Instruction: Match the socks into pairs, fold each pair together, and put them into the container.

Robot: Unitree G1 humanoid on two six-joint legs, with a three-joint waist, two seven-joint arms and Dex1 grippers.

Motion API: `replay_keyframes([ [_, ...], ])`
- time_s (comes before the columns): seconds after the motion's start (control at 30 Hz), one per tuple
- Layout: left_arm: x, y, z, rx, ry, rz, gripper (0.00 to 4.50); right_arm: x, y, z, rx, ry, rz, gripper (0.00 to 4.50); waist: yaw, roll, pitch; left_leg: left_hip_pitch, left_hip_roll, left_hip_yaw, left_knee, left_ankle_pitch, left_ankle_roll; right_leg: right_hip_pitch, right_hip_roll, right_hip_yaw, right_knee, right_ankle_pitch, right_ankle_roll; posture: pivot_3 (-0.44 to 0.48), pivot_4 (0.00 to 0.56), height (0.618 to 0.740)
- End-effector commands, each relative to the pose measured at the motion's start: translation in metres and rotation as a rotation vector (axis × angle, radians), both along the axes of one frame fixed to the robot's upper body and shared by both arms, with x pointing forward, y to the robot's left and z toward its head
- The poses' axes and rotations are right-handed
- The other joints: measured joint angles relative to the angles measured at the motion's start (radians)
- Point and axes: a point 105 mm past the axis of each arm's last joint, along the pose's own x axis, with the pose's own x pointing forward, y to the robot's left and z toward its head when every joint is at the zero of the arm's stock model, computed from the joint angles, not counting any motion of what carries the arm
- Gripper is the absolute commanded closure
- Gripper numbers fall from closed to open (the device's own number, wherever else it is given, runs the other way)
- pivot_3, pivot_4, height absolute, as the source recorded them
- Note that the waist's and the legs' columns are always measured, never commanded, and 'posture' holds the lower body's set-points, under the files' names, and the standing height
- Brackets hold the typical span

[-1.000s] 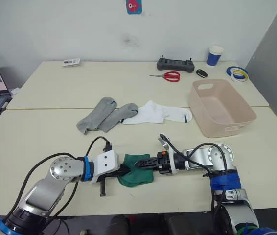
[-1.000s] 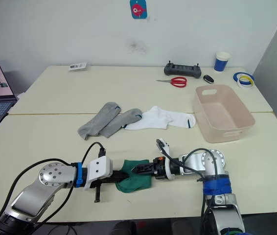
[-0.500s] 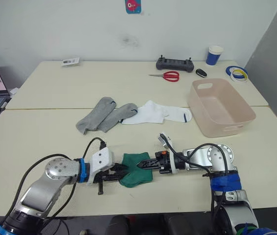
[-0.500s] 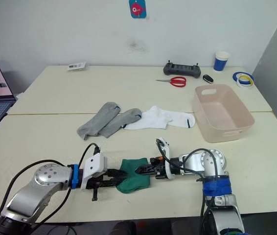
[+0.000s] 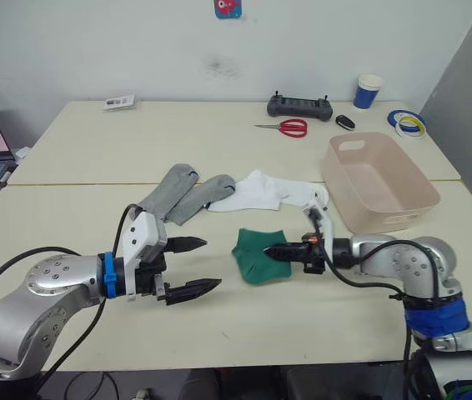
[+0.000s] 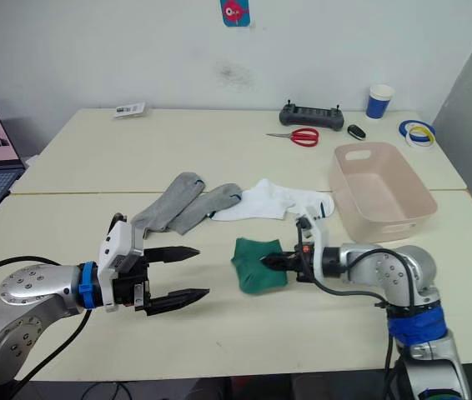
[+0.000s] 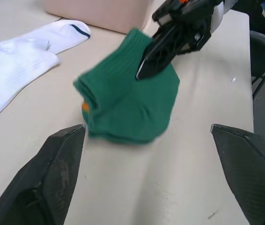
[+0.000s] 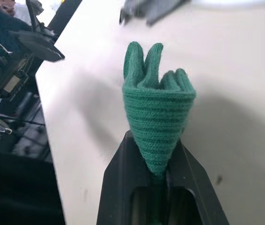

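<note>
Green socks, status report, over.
Right hand shut on folded green socks, lifted. Left hand open, apart from them. Tub to the right, path clear.

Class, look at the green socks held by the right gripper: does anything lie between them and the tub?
Nothing visible blocks the way. The green socks hang in the right gripper; bare table leads to the tub. The white socks lie off to the side.

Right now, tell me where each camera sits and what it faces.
Head eyes: look down over the table; both arms show.
Left wrist: along the open left end effector toward the green socks.
Right wrist: along the right end effector clamping the green socks.
Shared: the green socks.
</note>
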Motion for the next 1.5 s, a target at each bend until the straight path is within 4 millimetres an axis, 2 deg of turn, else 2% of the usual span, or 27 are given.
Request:
replay_keyframes([
  [0.03, 0.002, -0.011, 0.022, -0.051, -0.077, -0.023, 0.02, -0.01, -0.007, 0.031, 0.038, -0.161, 0.038, 4.5, 0.003, 0.0, 0.0, 0.0, 0.0, 0.0, 0.0, 0.0, 0.0, 0.0, 0.0, 0.0, 0.0, 0.0, 0.0, 0.0, 0.15, 0.74],
  [0.13, 0.014, -0.022, 0.041, -0.119, -0.131, -0.013, 0.02, -0.009, -0.019, 0.055, 0.039, -0.277, -0.006, 4.5, 0.016, -0.001, 0.001, 0.0, 0.0, 0.0, 0.0, 0.0, 0.0, 0.0, 0.0, 0.0, 0.0, 0.0, 0.0, 0.0, 0.15, 0.74],
  [0.23, 0.03, -0.044, 0.072, -0.252, -0.154, -0.048, 0.02, 0.014, -0.052, 0.097, 0.004, -0.449, -0.181, 4.5, 0.024, -0.001, 0.003, -0.001, -0.001, 0.0, 0.002, 0.0, 0.0, 0.0, 0.0, 0.0, 0.0, 0.001, 0.002, 0.0, 0.15, 0.74],
  [0.3, 0.039, -0.061, 0.087, -0.273, -0.181, -0.076, 0.02, 0.028, -0.079, 0.115, -0.075, -0.543, -0.296, 4.5, 0.033, -0.001, 0.004, -0.001, -0.002, 0.0, 0.004, 0.0, 0.0, 0.001, -0.001, 0.0, 0.0, 0.003, 0.004, 0.0, 0.15, 0.74],
  [0.43, 0.05, -0.086, 0.105, -0.242, -0.238, -0.126, 0.02, 0.055, -0.127, 0.133, -0.313, -0.728, -0.473, 4.5, 0.04, -0.002, 0.004, -0.002, -0.003, 0.002, 0.004, 0.0, 0.0, 0.002, -0.002, 0.001, -0.003, 0.003, 0.005, 0.0, 0.15, 0.74],
  [0.5, 0.055, -0.095, 0.108, -0.204, -0.271, -0.137, 0.02, 0.063, -0.142, 0.136, -0.427, -0.801, -0.491, 4.5, 0.04, -0.002, 0.004, -0.002, -0.003, 0.003, 0.004, 0.0, 0.0, 0.0, -0.002, 0.002, -0.003, 0.003, 0.005, 0.0, 0.15, 0.74],
  [0.67, 0.073, -0.117, 0.124, -0.192, -0.401, -0.119, 0.02, 0.09, -0.183, 0.124, -0.823, -0.968, -0.462, 4.5, 0.037, -0.001, 0.004, -0.002, -0.003, 0.004, 0.003, 0.0, 0.0, -0.001, -0.002, 0.002, -0.002, 0.003, 0.005, 0.0, 0.15, 0.74],
  [0.8, 0.075, -0.126, 0.116, -0.177, -0.422, -0.124, 0.02, 0.105, -0.199, 0.115, -1.012, -1.036, -0.415, 4.5, 0.035, 0.0, 0.005, -0.001, -0.003, 0.006, 0.002, 0.001, -0.002, -0.001, -0.002, 0.004, -0.002, 0.005, 0.002, 0.0, 0.15, 0.74],
  [0.9, 0.071, -0.131, 0.111, -0.177, -0.417, -0.146, 0.02, 0.113, -0.204, 0.103, -1.14, -1.078, -0.341, 4.5, 0.037, 0.0, 0.005, -0.001, -0.003, 0.006, 0.002, 0.002, -0.003, -0.001, -0.003, 0.004, -0.002, 0.005, 0.001, 0.0, 0.15, 0.74],
  [1.0, 0.064, -0.135, 0.106, -0.172, -0.402, -0.178, 0.02, 0.118, -0.201, 0.075, -1.239, -1.07, -0.184, 4.5, 0.037, 0.0, 0.005, -0.001, -0.003, 0.007, 0.003, 0.002, -0.003, 0.0, -0.003, 0.004, -0.002, 0.005, 0.001, 0.0, 0.15, 0.74],
  [1.13, 0.067, -0.132, 0.102, -0.15, -0.404, -0.169, 0.02, 0.113, -0.198, 0.038, -1.281, -0.989, 0.019, 4.5, 0.038, 0.0, 0.005, -0.001, -0.003, 0.006, 0.004, 0.002, -0.003, 0.0, -0.004, 0.004, -0.001, 0.005, 0.001, 0.0, 0.15, 0.74],
  [1.27, 0.067, -0.131, 0.1, -0.135, -0.407, -0.171, 0.02, 0.111, -0.194, 0.028, -1.264, -0.942, 0.095, 4.5, 0.039, 0.0, 0.005, -0.001, -0.003, 0.006, 0.004, 0.002, -0.003, 0.0, -0.004, 0.004, 0.0, 0.006, 0.001, 0.0, 0.15, 0.74],
  [1.5, 0.067, -0.131, 0.097, -0.128, -0.401, -0.178, 0.0, 0.106, -0.189, 0.037, -1.194, -0.904, 0.128, 2.24, 0.042, 0.0, 0.005, -0.001, -0.003, 0.006, 0.004, 0.002, -0.003, 0.001, -0.004, 0.003, 0.0, 0.006, 0.001, 0.0, 0.15, 0.74],
])
